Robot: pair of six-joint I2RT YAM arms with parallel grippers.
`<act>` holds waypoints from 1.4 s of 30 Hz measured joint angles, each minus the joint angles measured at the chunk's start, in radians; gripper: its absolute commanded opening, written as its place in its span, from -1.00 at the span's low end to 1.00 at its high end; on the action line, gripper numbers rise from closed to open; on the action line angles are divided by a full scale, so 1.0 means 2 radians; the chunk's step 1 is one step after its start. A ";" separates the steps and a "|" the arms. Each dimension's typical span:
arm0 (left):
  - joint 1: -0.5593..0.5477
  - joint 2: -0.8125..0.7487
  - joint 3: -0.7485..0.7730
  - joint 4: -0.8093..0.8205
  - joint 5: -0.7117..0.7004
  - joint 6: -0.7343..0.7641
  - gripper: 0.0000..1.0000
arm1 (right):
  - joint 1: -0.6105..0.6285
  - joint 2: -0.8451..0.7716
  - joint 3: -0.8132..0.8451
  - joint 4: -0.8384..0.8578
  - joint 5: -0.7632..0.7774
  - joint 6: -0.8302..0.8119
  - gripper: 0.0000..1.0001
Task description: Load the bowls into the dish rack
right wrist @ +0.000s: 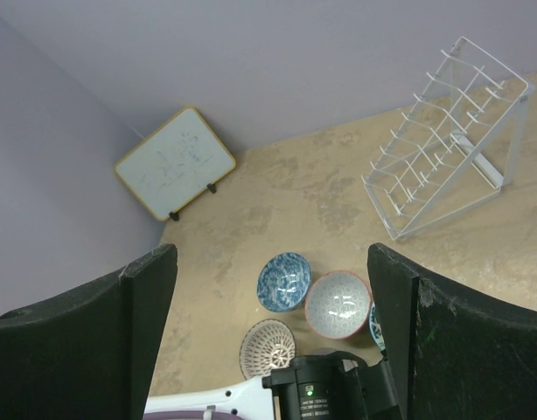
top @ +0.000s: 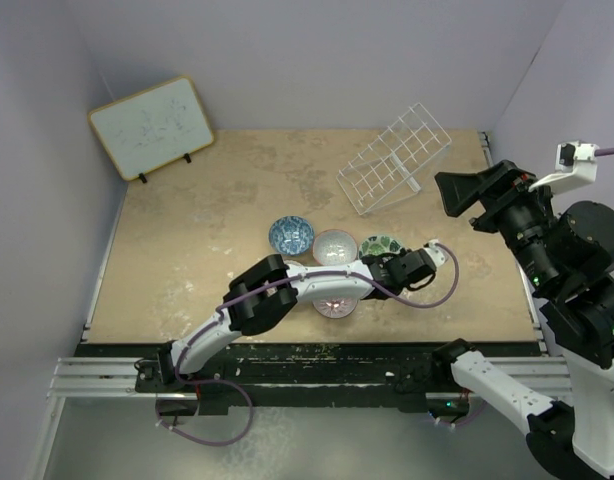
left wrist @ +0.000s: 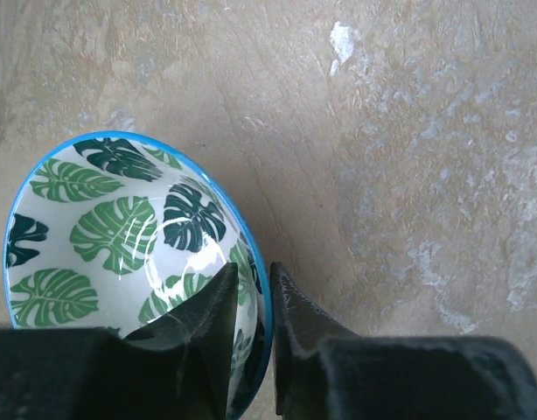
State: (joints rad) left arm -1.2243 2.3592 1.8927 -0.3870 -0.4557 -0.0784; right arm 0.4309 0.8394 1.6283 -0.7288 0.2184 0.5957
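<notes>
left arm (top: 287,290) stretched low rightward over the tan table (top: 187,250), left gripper (left wrist: 251,273) clamped on the rim of the green-leaf white ceramic bowl (left wrist: 120,227). bare table at three o'clock. right gripper (right wrist: 270,254) raised, jaws spread wide. white wire dish rack (top: 395,160) at one o'clock, well apart.

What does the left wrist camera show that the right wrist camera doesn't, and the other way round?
Only the left wrist view: the green leaf bowl close up, the left gripper straddling its rim, one finger inside, one outside. Only the right wrist view: the dish rack, the whiteboard, the blue bowl, the grey-white bowl and the lattice bowl, framed by the wide-open right gripper. Both: the tan tabletop. A rim sliver low in the right wrist view might be that leaf bowl.
</notes>
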 measured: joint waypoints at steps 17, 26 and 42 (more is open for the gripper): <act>-0.001 -0.002 0.027 -0.010 0.003 0.005 -1.00 | 0.000 -0.001 -0.006 0.000 0.002 0.000 0.82; 0.016 -0.068 0.009 0.033 0.053 -0.056 -1.00 | 0.000 -0.002 -0.007 -0.004 0.006 0.000 0.82; 0.185 -0.236 -0.269 0.352 0.179 -0.295 -1.00 | 0.000 0.010 0.020 -0.021 -0.004 -0.008 0.83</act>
State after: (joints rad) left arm -0.8543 1.8881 1.3540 0.3161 -0.0975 -0.6685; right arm 0.4309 0.8585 1.6676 -0.7708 0.2108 0.5793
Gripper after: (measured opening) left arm 0.115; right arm 0.911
